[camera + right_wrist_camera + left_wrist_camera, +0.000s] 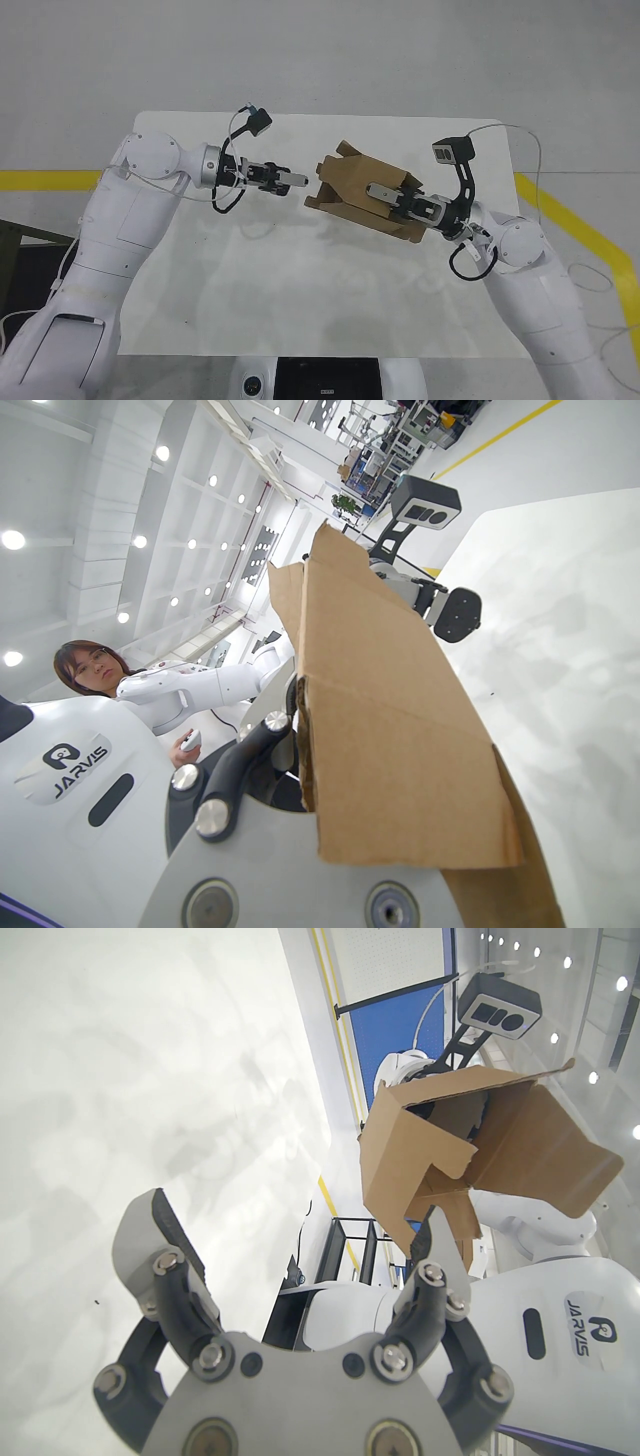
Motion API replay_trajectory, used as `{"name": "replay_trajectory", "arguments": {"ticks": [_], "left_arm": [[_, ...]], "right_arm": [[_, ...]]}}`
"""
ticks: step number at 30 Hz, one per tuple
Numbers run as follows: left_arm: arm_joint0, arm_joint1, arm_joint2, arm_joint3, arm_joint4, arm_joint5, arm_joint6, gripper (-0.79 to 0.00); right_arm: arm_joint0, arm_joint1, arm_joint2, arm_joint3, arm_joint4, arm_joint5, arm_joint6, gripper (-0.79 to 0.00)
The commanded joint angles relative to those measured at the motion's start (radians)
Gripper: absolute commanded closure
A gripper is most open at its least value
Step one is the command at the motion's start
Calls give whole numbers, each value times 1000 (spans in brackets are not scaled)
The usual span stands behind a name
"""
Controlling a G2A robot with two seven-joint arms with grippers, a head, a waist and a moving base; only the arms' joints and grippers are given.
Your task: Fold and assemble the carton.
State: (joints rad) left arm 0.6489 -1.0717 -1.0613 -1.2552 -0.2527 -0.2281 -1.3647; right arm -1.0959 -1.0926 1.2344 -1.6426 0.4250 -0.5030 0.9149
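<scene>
Carton [345, 180], half-folded with flaps loose, tilts over the tabletop [250, 290], right claw [378, 190] clamped on one wall; left claw [297, 180], fingers apart, hovers just beside its open end.

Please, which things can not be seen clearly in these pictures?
Right wrist view: the carton covers one jaw of the right gripper.
Top view: the carton hides its own underside and the table beneath it.
Left wrist view: the carton's deep inside is dark, screened by its flaps.

Right pincer [377, 190] gripping carton [345, 178], left pincer [298, 180] nearby
</scene>
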Motion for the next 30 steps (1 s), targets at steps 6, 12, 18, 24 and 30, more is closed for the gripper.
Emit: {"name": "replay_trajectory", "arguments": {"ticks": [6,12,18,24,30], "left_arm": [[3,-1,24,-32,7,11,-7,-785],[-10,-8,54,-35,-3,10,-7,-785],[-22,-12,67,-27,-15,10,-7,-785],[-36,-16,78,-18,-27,6,-2,-785],[-54,-22,95,-12,-35,-1,-2,-785]], "right_arm": [[5,-4,-24,-10,-6,18,2,0],[9,-5,-30,-6,5,21,13,0],[6,-5,-32,-10,25,22,37,0],[2,-5,-39,-19,45,22,74,0],[4,-6,-49,-27,49,24,85,0]]}}
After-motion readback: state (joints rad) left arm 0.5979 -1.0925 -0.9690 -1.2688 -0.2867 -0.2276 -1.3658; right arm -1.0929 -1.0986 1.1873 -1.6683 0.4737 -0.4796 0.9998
